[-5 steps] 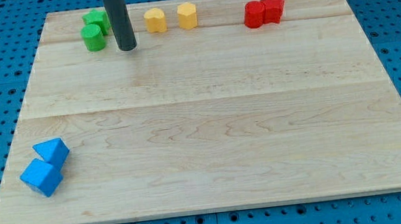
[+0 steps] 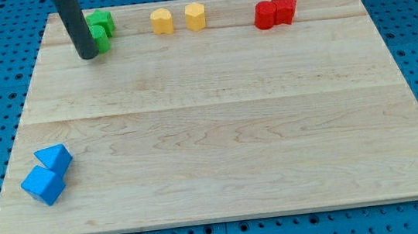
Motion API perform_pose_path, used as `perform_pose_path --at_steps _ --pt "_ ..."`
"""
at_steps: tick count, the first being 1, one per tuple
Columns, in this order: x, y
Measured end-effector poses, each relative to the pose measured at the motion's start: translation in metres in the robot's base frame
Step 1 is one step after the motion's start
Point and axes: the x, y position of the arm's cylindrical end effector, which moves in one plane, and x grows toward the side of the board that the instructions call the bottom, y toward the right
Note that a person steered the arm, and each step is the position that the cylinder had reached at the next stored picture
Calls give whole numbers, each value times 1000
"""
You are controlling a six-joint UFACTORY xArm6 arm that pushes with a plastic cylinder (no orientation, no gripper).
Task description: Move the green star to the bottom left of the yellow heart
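Rod of dark metal comes down from the view's top edge, where its upper part is cut off, and my tip [image 2: 89, 55] rests on the wooden board [image 2: 217, 124] near its top left corner; the rod carries no jaws, so it holds nothing. The rod covers the left side of a green block [image 2: 100, 39] that sits just beside my tip on the view's right, but this block can still be made out as a cylinder. Touching it from above is the green star [image 2: 102, 22], whose left points are also partly hidden. The star lies well to the view's left of the yellow heart [image 2: 161, 21], at about the same height on the board. Just beside the heart on the right stands a yellow hexagon-like block [image 2: 195, 15]. Farther right, two red blocks [image 2: 275, 12] touch each other; their shapes are hard to tell. Near the bottom left corner, two blue blocks [image 2: 47, 174] touch, one a triangle, one a cube. That makes two green, two yellow, two red and two blue blocks.
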Motion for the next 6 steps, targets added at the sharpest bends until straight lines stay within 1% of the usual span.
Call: perform_pose_path --at_steps 1,2,3,4,5,6 --pt "-48 -28" --pt "-51 -33" --pt "-100 -14" --pt "-53 79" --pt "-26 109" --pt "19 90"
